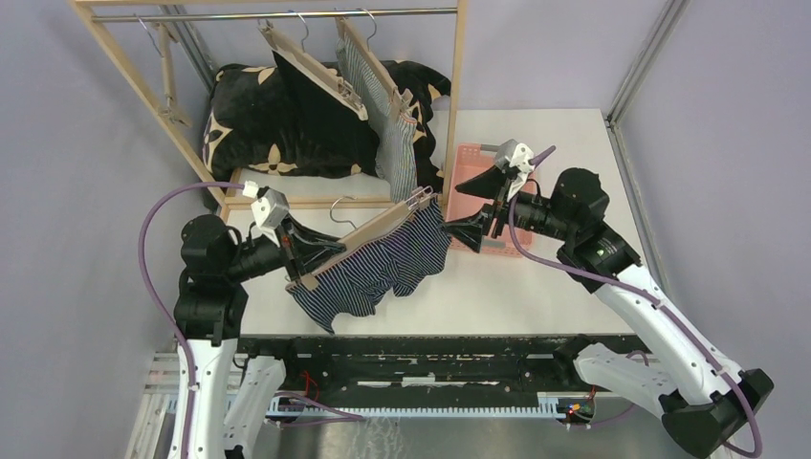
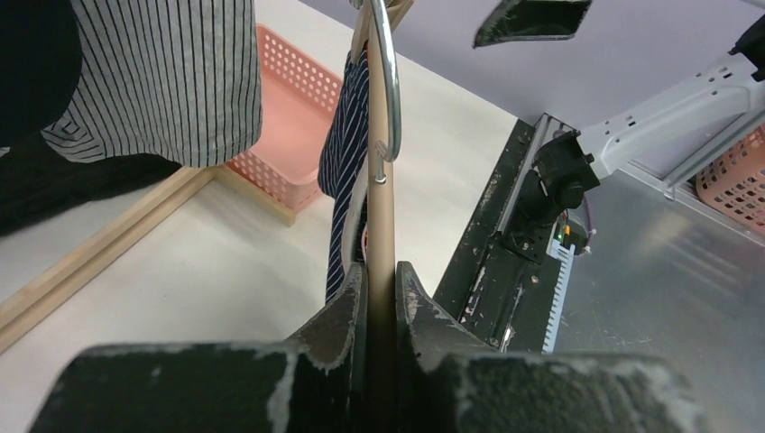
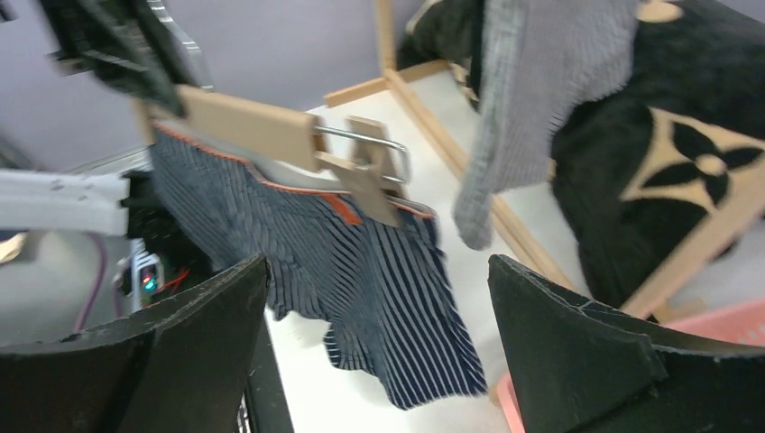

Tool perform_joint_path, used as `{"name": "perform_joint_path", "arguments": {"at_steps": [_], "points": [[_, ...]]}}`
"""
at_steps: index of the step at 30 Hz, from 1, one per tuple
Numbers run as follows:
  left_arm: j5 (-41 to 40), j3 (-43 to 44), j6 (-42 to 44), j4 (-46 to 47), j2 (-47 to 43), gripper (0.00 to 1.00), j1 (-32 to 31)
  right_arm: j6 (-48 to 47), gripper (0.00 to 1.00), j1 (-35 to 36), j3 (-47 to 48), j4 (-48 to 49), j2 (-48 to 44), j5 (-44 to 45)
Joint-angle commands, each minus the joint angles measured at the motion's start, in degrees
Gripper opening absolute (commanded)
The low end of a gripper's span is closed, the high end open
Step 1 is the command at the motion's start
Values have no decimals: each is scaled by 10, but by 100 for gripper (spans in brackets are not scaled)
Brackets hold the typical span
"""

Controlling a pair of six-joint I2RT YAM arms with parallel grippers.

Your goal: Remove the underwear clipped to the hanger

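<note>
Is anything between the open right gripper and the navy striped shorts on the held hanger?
Nothing visible. The right gripper is open beside the clip end of the hanger, with the navy striped shorts hanging in plain view ahead of it. The left gripper is shut on the hanger.

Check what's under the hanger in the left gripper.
The navy striped boxers hang clipped beneath the hanger, over the table. The tabletop beneath the cloth is hidden.

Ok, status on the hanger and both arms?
Left gripper shut on the wooden hanger, held off the rack. Right gripper open, jaws facing the end clip. Navy striped boxers clipped on. Grey pinstriped boxers hang just behind.
</note>
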Motion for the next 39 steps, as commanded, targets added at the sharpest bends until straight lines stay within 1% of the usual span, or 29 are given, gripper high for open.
{"name": "perform_joint_path", "arguments": {"at_steps": [1,4,7,12,20,22,24,26,28,33,36,38,39], "points": [[60,3,-25,85,8,3,1,-27,99,2,45,17,22,-154],[81,-4,-45,119,5,3,0,-33,99,2,65,27,47,-196],[86,-10,-52,127,9,3,0,-16,97,2,86,50,76,-221],[82,-15,-60,135,9,3,0,26,91,2,105,99,113,-255],[78,-28,-70,146,12,3,0,50,90,2,122,140,133,-280],[77,-36,-80,160,10,3,1,71,86,2,122,162,141,-285],[76,-42,-87,169,10,3,0,90,79,2,121,183,150,-296],[73,-45,-89,174,10,3,0,105,75,2,120,197,156,-303],[69,-48,-98,185,11,3,1,109,74,2,118,198,159,-302],[70,-50,-121,213,9,3,0,111,81,2,108,205,162,-302],[69,-47,-123,213,6,3,0,110,81,2,108,205,166,-300],[68,-49,-124,213,5,3,0,110,74,2,108,206,167,-301],[67,-50,-125,213,5,3,0,110,68,2,108,206,168,-301]]}}
